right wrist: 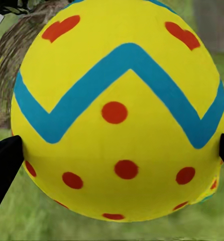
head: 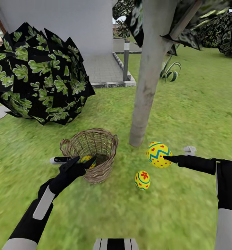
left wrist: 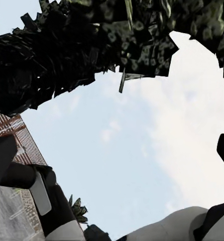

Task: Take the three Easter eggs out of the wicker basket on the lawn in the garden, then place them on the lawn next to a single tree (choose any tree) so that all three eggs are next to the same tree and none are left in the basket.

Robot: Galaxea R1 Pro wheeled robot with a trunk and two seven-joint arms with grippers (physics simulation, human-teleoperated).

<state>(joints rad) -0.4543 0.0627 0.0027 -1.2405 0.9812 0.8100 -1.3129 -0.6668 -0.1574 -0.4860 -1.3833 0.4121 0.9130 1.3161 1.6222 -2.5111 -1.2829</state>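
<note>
The wicker basket (head: pixel 95 152) stands on the lawn (head: pixel 185 114) just left of the tree (head: pixel 148 80), whose pale trunk rises close behind it. One Easter egg (head: pixel 86 159) lies inside the basket, partly hidden by my left gripper (head: pixel 83 161), which hangs at the near rim. In the left wrist view its fingers (left wrist: pixel 1 163) are spread, with sky between them. My right gripper (head: pixel 166 159) (right wrist: pixel 112 155) is shut on a second egg (head: pixel 158 154) (right wrist: pixel 117 105), held above the grass near the trunk's foot. A third egg (head: pixel 142 180) rests on the grass right of the basket, nearer to me than the trunk.
A round black-and-green bush (head: pixel 39 73) fills the left, behind the basket. Grey paving (head: pixel 103 69) and a post (head: pixel 126 59) lie beyond, before a pale wall. A small spiky plant (head: pixel 169 71) grows right of the trunk. Open grass stretches to the right and near me.
</note>
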